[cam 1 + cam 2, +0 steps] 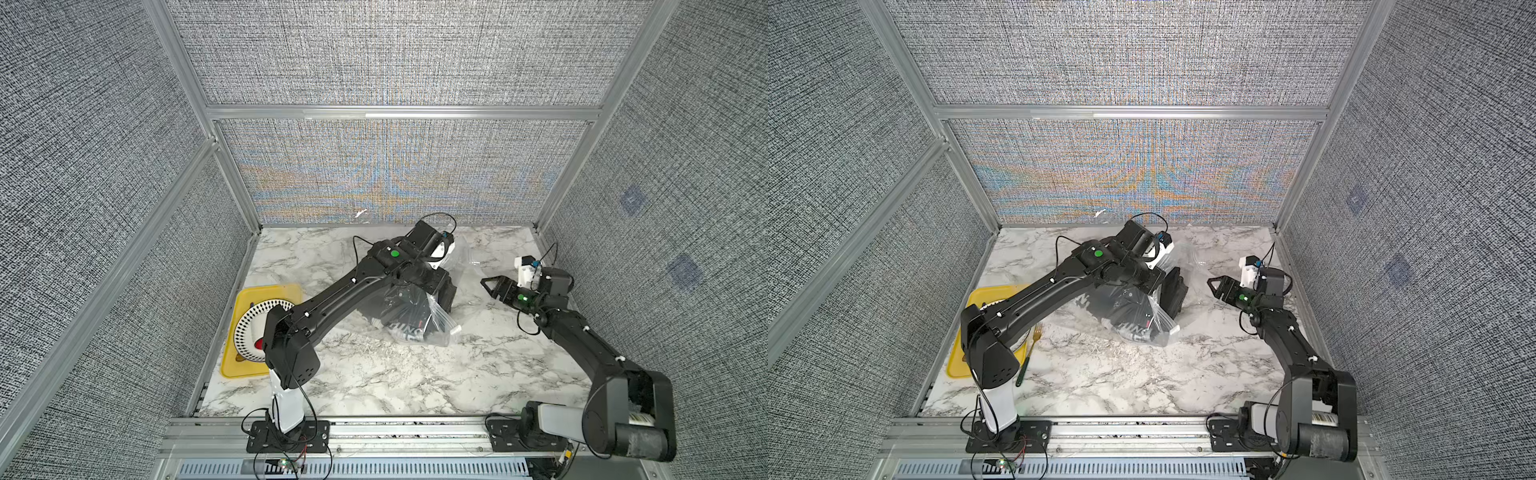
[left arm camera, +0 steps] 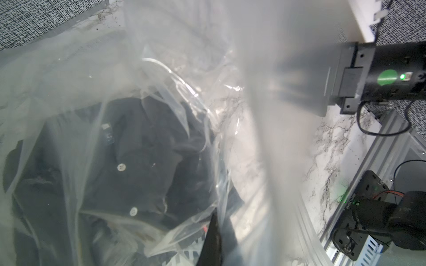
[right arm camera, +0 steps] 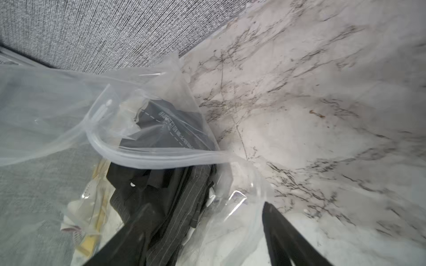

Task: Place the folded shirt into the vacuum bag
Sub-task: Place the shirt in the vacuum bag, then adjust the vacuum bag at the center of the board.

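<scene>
In both top views the vacuum bag (image 1: 441,330) (image 1: 1163,329) sits crumpled at the centre of the marble bench (image 1: 374,374), tented upward under the left arm's wrist. The dark shirt (image 1: 409,313) (image 1: 1129,308) is mostly inside it, white lettering showing through the film. One folded end shows in the bag's mouth on the side toward the right of the frame. The left pincer (image 2: 213,239) is closed on the vacuum bag. Its wrist view shows clear film (image 2: 69,80) drawn up close to the lens and the shirt's white buttons (image 2: 121,167) below. The right pincer (image 1: 490,288) (image 1: 1217,286) (image 3: 207,241) hovers at centre right of the frame, pointing toward the bag with its jaws spread and nothing clamped. In its wrist view the bag's zip seal (image 3: 161,159) curves open just ahead of it, with the pinstriped shirt (image 3: 166,191) lying in the gap. At the left edge of the bench a yellow tray (image 1: 249,293) holds a plate (image 1: 249,328) with a black-and-white rim. A fork (image 1: 1034,337) with a green handle lies just beside the tray in a top view.
</scene>
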You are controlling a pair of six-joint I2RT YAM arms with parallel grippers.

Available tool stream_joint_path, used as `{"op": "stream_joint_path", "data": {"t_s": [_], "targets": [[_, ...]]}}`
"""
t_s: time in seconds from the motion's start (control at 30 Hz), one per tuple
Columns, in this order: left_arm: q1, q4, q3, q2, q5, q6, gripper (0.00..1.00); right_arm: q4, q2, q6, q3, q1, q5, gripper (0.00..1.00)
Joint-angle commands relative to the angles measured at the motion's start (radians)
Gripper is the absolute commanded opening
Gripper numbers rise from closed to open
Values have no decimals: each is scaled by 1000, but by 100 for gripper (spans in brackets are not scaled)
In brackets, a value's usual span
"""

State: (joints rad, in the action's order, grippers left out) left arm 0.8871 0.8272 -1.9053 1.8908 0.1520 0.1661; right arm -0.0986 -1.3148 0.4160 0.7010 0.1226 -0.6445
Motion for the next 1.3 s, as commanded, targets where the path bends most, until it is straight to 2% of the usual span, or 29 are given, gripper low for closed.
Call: {"op": "stream_joint_path", "data": {"t_s": [0.0,0.1,0.2,0.3,0.37,0.43,0.47,0.53,0.6,0.77,0.87,1.0,1.1,1.27], "targets": [[1,9,-3,-10,24,-9,3,-43,-39,-60,45,-18,-98,77],[4,10,-4,-12,38,-9,4,-11,-97,-97,92,-48,-82,77],[10,16,-5,-14,55,-11,6,12,-153,-119,155,-73,-59,69],[17,18,13,-32,67,-10,14,2,-174,-106,160,-76,-48,43],[25,16,33,-53,70,-9,28,-17,-167,-89,148,-72,-35,28],[36,13,53,-79,69,-8,37,-31,-160,-72,136,-53,-25,21],[40,11,66,-90,69,-9,39,-40,-155,-62,128,-44,-25,20],[46,9,86,-115,63,-4,45,-50,-140,-42,108,-20,-24,10],[52,9,107,-135,51,0,51,-36,-112,-36,89,-6,-29,12],[78,-40,245,-224,18,32,59,34,-6,-51,20,13,108,51],[122,-100,363,-309,-53,42,61,16,8,-47,7,48,101,62],[206,-173,519,-439,-196,21,74,-37,-52,-44,39,51,-23,68],[241,-221,622,-511,-239,16,86,-63,-107,-53,60,48,-76,70],[337,-308,741,-525,-280,-25,100,-73,-174,-65,92,45,-90,70]]}}
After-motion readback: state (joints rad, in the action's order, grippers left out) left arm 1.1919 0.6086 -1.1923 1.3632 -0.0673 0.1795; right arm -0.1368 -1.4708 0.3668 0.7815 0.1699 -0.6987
